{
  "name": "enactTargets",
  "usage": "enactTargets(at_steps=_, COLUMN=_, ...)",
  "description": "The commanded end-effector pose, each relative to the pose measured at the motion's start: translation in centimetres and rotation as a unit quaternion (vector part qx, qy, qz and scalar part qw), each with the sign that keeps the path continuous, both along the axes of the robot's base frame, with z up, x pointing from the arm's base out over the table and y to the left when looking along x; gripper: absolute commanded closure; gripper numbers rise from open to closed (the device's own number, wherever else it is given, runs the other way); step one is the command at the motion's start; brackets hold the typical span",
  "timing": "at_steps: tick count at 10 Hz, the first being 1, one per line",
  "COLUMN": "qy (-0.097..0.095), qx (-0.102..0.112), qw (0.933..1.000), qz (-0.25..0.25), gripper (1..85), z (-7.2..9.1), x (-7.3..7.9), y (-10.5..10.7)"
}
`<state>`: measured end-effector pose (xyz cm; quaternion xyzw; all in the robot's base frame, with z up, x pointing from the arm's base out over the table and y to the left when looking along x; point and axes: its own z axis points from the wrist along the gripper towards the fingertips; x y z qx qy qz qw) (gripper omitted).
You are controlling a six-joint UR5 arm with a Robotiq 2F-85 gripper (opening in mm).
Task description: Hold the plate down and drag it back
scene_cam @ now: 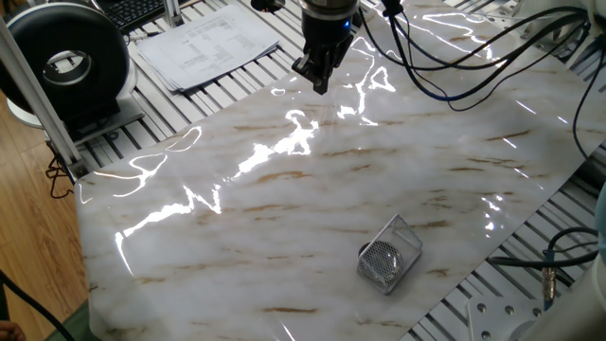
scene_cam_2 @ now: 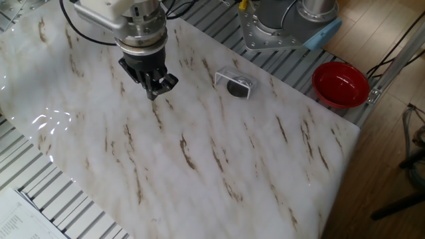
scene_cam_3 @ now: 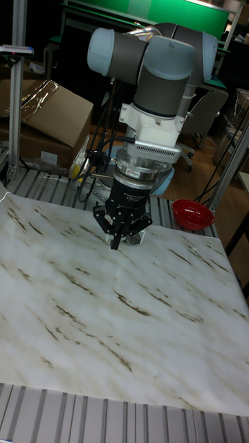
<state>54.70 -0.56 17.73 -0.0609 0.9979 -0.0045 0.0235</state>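
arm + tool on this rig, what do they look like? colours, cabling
UR5 arm: grey metal links with pale blue joint caps. A white wrist block, then a silver ring, then the black tool with two short dark fingers. Black cables trail from the wrist over the marble-pattern table. The black tool reads "Adaptive Gripper".

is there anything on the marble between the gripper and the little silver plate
Nothing visible. The gripper hangs above the marble sheet, and only bare surface lies between it and the small round silver metal plate, which sits against a clear plastic holder.
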Motion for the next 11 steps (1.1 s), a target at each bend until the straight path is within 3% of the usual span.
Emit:
enactTargets(at_steps=1, qy=-0.002, qx=0.012, qw=0.9999, qz=-0.004, gripper=83.7, z=0.0, x=0.0, y=0.5)
enactTargets(at_steps=4, qy=0.019, qx=0.038, qw=0.9989, qz=-0.018, gripper=84.0, z=0.0, x=-1.0, y=1.8)
enactTargets(at_steps=5, qy=0.022, qx=0.035, qw=0.9990, qz=-0.019, gripper=84.0, z=0.0, x=-1.2, y=1.6)
enactTargets(at_steps=11, qy=0.005, qx=0.049, qw=0.9985, qz=-0.024, gripper=84.0, z=0.1, x=-0.3, y=2.4)
